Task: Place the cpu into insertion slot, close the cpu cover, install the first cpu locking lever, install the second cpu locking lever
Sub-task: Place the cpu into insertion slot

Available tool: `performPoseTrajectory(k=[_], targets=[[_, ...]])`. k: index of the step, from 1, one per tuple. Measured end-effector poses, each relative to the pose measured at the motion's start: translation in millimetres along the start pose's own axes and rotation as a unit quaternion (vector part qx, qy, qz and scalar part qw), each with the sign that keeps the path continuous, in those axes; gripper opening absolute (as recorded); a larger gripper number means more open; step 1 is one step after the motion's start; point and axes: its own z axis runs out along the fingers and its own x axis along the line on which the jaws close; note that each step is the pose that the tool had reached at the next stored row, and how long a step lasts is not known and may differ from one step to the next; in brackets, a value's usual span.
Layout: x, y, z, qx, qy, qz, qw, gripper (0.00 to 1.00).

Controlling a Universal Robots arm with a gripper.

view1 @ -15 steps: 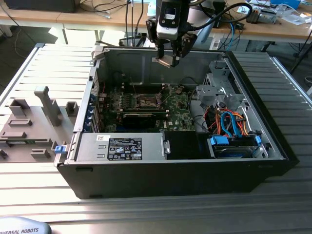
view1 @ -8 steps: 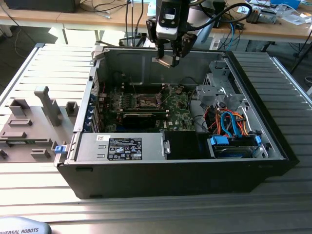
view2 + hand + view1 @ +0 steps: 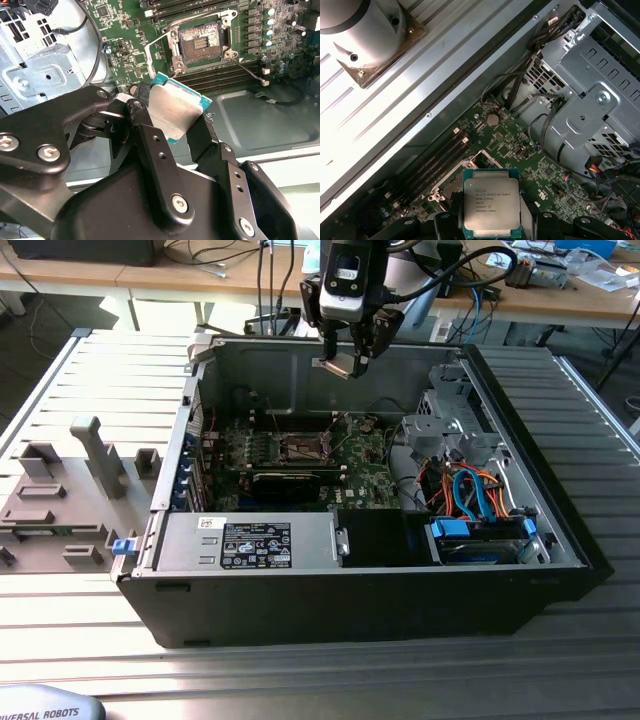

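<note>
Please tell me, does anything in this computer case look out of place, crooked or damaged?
Nothing looks damaged or spilled. The one thing not in its place is the cpu: the claw holds it tilted in the air above the motherboard, while the socket lies open and empty.

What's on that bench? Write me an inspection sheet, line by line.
Surface: ribbed metal table, open computer case lying on it.
Job's things: chip held above the case; socket on the board bare, no chip in it.
Clutter: grey holders on the table, exterior view's left.
Claw: shut on the chip's edges, above the board.
Cables: orange and blue bundle inside the case, exterior view's right.
Surroundings: wooden desks behind, wires hanging.
</note>
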Motion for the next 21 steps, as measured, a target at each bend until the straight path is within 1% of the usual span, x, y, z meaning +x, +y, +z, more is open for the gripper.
performPoseTrajectory(k=[21], targets=[[0.0,0.0,0.0,0.0001,-0.0007,0.006,1.0000,0.54]])
